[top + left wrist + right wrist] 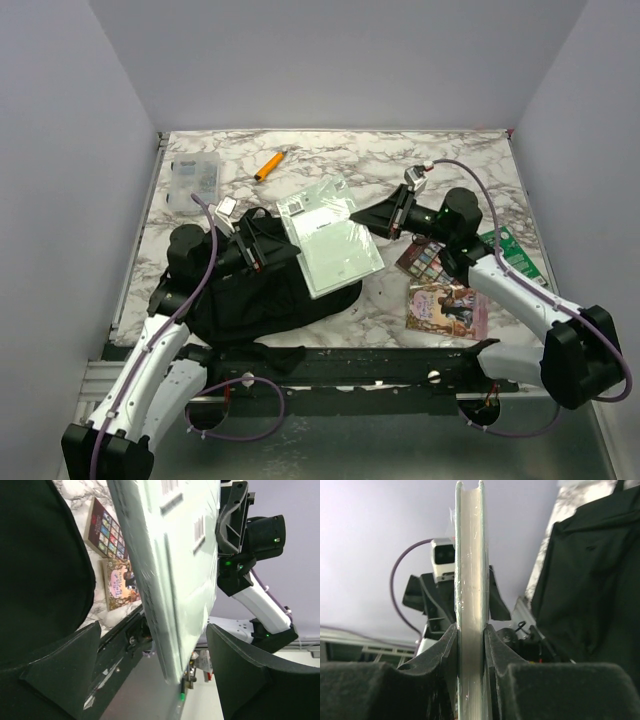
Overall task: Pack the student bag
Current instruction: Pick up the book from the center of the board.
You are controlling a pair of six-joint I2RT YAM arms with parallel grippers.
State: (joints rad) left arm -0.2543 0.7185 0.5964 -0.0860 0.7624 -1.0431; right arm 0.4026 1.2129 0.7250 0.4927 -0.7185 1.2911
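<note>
Black base rail [380, 366] | marble tabletop [380, 160] under student bag [250, 300] | pale walls [340, 60]

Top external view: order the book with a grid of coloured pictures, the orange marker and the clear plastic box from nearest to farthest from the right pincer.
1. Book with a grid of coloured pictures, just toward the bases from the right pincer, which grips the pale green packet.
2. Orange marker, farther back and left.
3. Clear plastic box, far-left corner.
</note>
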